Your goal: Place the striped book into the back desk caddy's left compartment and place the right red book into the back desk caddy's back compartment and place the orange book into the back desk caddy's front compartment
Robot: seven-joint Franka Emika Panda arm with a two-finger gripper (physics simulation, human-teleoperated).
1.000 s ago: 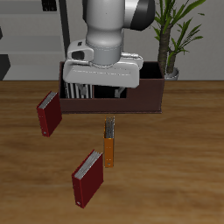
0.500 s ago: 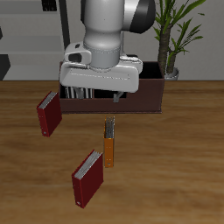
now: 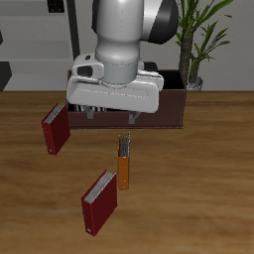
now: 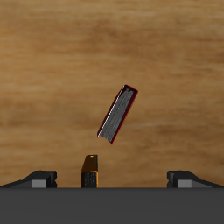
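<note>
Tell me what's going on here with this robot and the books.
A robot arm hangs over the table just in front of the back desk caddy, its claw holding nothing as far as the views show. The orange book lies on the table right below it, with one red book nearer the front edge and another off to the side. The striped book is in the caddy's left compartment.

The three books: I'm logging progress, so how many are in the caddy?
One, the striped book. The orange book and both red books lie on the table, outside the caddy. The striped book is in the caddy's left compartment. The wrist view shows nothing between the fingers. Two placements seem left.
</note>
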